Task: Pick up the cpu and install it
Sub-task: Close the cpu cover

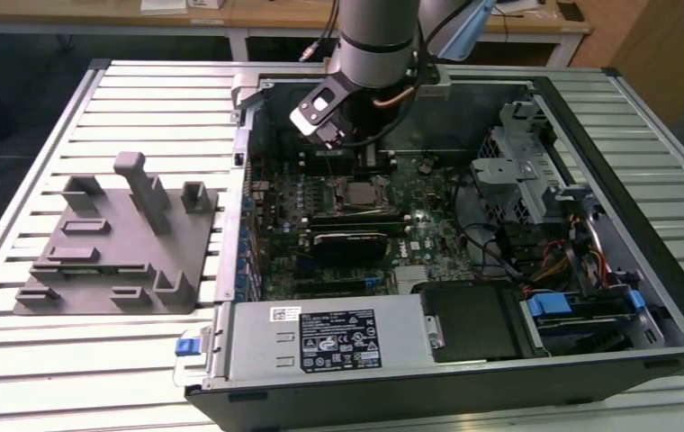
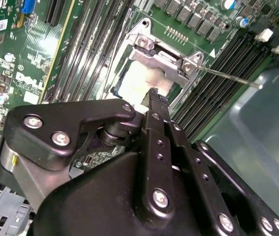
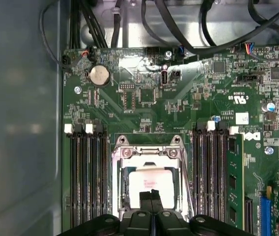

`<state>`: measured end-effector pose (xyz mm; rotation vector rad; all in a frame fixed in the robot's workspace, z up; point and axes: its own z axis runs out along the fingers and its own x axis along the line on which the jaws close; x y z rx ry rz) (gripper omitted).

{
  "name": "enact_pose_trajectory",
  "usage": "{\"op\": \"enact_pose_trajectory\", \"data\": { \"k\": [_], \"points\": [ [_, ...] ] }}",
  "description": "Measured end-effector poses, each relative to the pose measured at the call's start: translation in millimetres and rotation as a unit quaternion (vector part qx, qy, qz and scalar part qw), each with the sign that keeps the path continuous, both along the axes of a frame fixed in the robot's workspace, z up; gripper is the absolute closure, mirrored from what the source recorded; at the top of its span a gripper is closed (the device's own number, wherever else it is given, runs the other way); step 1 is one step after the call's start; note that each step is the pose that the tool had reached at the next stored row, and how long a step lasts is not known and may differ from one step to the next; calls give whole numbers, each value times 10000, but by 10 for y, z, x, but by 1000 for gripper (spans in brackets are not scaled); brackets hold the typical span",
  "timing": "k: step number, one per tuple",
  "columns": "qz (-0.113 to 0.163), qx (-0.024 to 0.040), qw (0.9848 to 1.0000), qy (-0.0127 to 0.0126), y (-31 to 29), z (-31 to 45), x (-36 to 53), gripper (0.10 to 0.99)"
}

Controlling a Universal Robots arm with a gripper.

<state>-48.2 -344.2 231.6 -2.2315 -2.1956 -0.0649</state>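
Gripper [image 3: 152, 194]: two black fingers pressed together with nothing between them, tips over the cpu [image 3: 152, 183] in both wrist views; touching it or just above it, cannot tell
Cpu: seated flat inside the socket frame [image 3: 148, 153], its pale top showing through the frame's opening
Lever [image 2: 228, 76]: thin metal rod running out from a corner of the socket frame, across the memory slots [image 3: 88, 177]
Memory slots: dark rows flanking the socket frame on both sides; a green memory stick [image 3: 234, 182] stands on one side
Coin battery [image 3: 100, 75]: on the board beyond the socket frame, near black cables [image 3: 179, 34]
Computer case [image 1: 666, 270]: lying open on the slatted table [image 1: 138, 99]; holds the motherboard [image 1: 427, 193], a power supply [image 1: 318, 337] at the side nearest the exterior camera, and a drive cage [image 1: 522, 171] toward the exterior view's right
Arm [image 1: 378, 27]: reaching down into the computer case
Grey moulded block [image 1: 114, 243]: on the table at the exterior view's left, outside the computer case, well apart from the gripper
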Motion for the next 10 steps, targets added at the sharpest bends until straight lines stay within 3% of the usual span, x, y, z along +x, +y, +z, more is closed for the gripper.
{"op": "enact_pose_trajectory", "data": {
  "k": [8, 10],
  "points": [
    [8, -1, 10000, 0, -1, -1, -48, 980],
    [115, 0, 9999, 0, -1, -4, -49, 980]
  ]
}}
